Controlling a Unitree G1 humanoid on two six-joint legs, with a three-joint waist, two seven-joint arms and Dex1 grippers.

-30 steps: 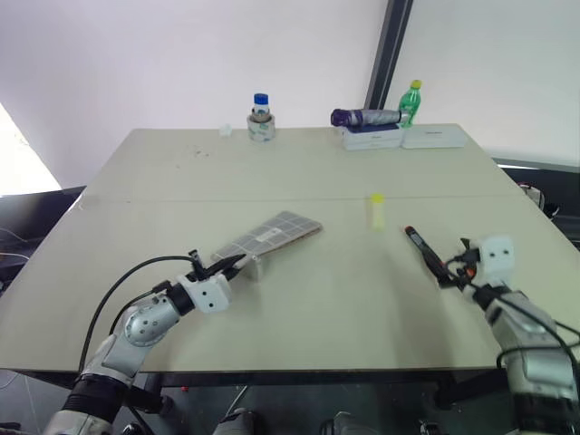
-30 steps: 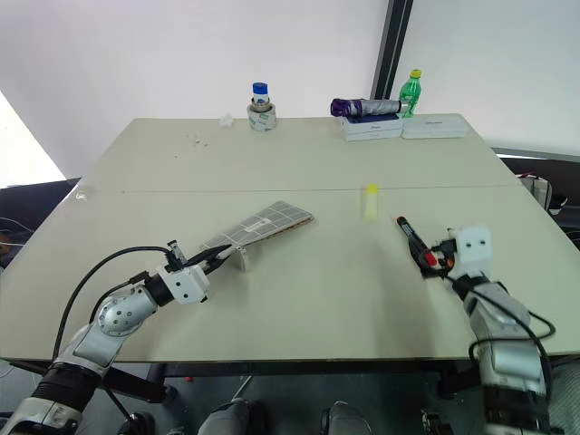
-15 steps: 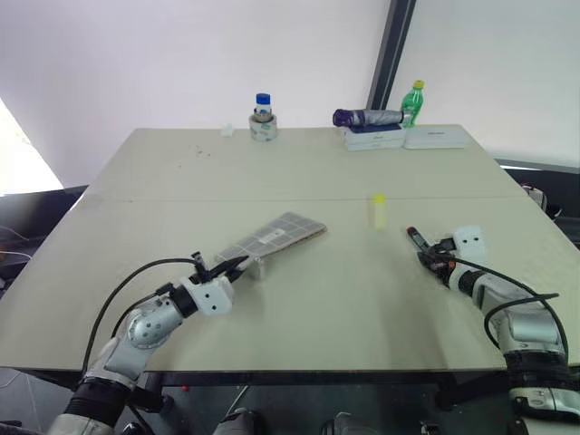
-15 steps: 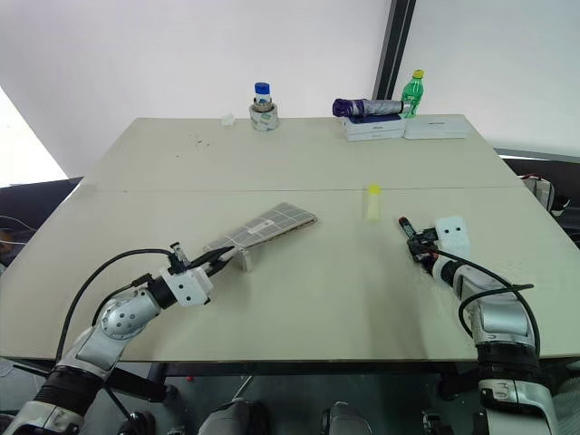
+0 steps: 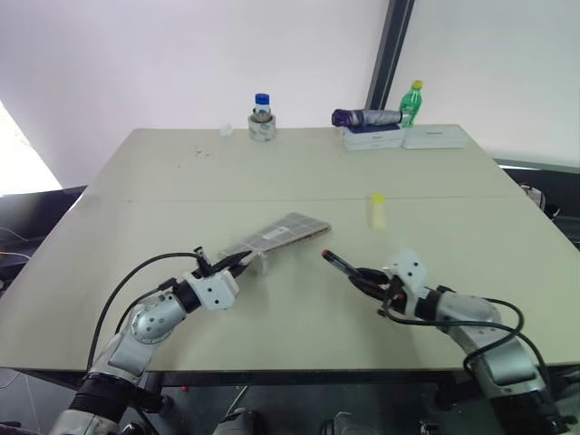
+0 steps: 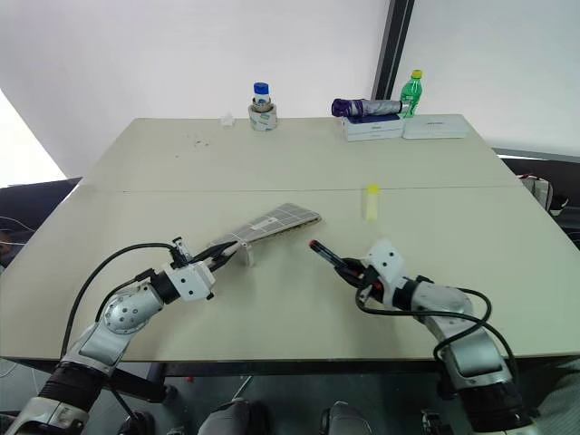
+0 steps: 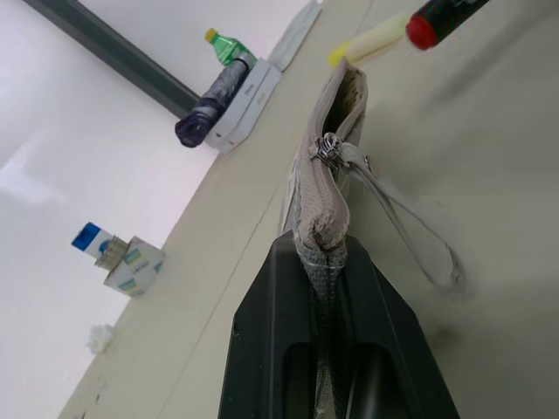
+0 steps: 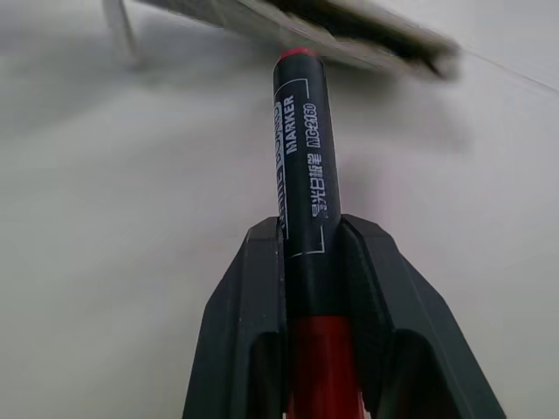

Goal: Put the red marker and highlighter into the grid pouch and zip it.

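**Marker carried toward the raised pouch**

The right claw (image 5: 367,276) is clenched on the red marker (image 5: 346,267), gripping its red cap so the black barrel sticks out ahead, red end first, aimed at the grid pouch (image 5: 283,233). The marker is off the surface, near the pouch's far end but apart from it. The left claw (image 5: 237,263) is clamped on the pouch's near end at the zipper edge, holding that end up so the pouch tilts; in the left wrist view the zipper pull (image 7: 327,148) sits partway along the edge, the mouth beyond it gapes, and a loop strap (image 7: 419,236) hangs down beside it.

The highlighter (image 5: 377,209) lies alone on the surface past the marker, well apart from both claws, with bare room all around it. The pale surface (image 5: 181,181) is open between the two arms and out to its side edges. Along the far edge stand a blue-capped jar (image 5: 261,118), flat white boxes (image 5: 403,138) with a folded purple umbrella (image 5: 362,117) on them, and a green bottle (image 5: 410,102). A white wall with a dark upright post (image 5: 388,54) rises behind.

Both forearms reach in low from the near edge, angled toward each other.
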